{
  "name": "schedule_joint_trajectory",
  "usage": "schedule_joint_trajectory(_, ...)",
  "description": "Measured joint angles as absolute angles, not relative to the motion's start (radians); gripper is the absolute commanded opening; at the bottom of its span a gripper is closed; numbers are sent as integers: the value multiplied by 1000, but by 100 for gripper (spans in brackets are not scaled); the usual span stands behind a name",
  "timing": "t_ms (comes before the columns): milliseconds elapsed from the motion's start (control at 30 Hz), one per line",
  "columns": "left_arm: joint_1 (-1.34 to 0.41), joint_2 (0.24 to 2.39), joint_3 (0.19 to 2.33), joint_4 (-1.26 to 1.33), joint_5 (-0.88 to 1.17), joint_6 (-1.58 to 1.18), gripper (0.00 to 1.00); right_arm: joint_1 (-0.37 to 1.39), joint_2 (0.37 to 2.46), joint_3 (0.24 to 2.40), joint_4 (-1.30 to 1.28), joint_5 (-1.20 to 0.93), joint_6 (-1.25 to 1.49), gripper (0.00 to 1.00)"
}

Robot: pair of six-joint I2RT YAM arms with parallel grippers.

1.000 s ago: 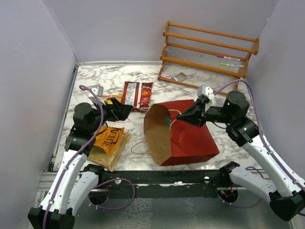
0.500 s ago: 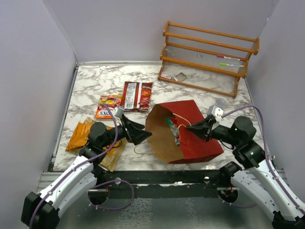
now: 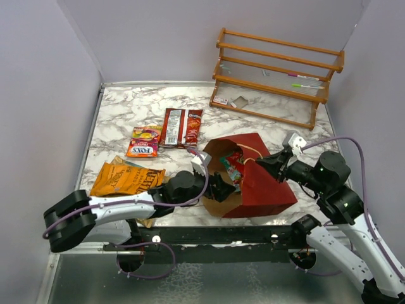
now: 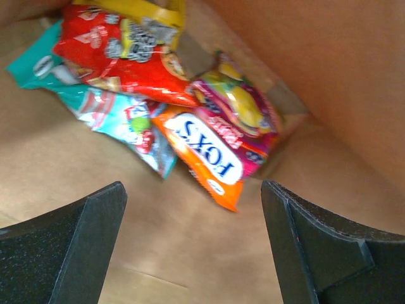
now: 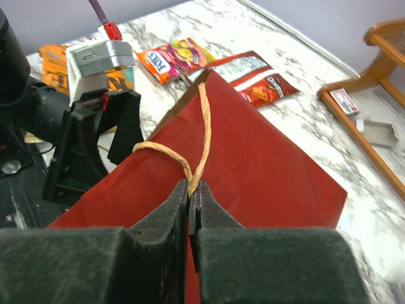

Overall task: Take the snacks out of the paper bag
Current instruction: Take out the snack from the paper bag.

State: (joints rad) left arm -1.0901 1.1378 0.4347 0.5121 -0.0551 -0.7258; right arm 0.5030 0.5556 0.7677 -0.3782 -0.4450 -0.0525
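The red paper bag (image 3: 269, 187) lies on its side, its brown mouth (image 3: 218, 158) facing left. My left gripper (image 3: 221, 187) is open and reaches into the mouth. In the left wrist view its jaws (image 4: 193, 253) stand wide apart over bare brown paper, short of several packets: red (image 4: 126, 63), teal (image 4: 120, 114), orange (image 4: 209, 155) and pink (image 4: 243, 114). My right gripper (image 5: 190, 190) is shut on the bag's twisted handle (image 5: 202, 126) and holds the upper side up; it also shows in the top view (image 3: 266, 161).
Outside the bag lie an orange chip bag (image 3: 126, 179), a red packet (image 3: 182, 126) and a small orange-pink packet (image 3: 143, 140). An orange wooden rack (image 3: 278, 73) stands at the back right with a white card (image 3: 220, 100) and a grey bit (image 3: 239, 101).
My left arm has swung right from the chip bag and gone into the bag's mouth. My right gripper has drawn back to the right with the handle, lifting the bag's upper side.
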Motion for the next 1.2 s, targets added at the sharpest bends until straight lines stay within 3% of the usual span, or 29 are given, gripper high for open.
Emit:
schedule_joint_trajectory(400,-1188,1356,492,620,-258,-705,88,503,267,697,-461,-392,-242,2)
schedule_joint_trajectory(733,-1213,1338,491,691,-311,-632,89,503,498,739,-430,-748,-269,2)
schedule_joint_trajectory(1200,-1215,1468,581,644,-460,-615,86,503,411,724,-360,-655,-257,2)
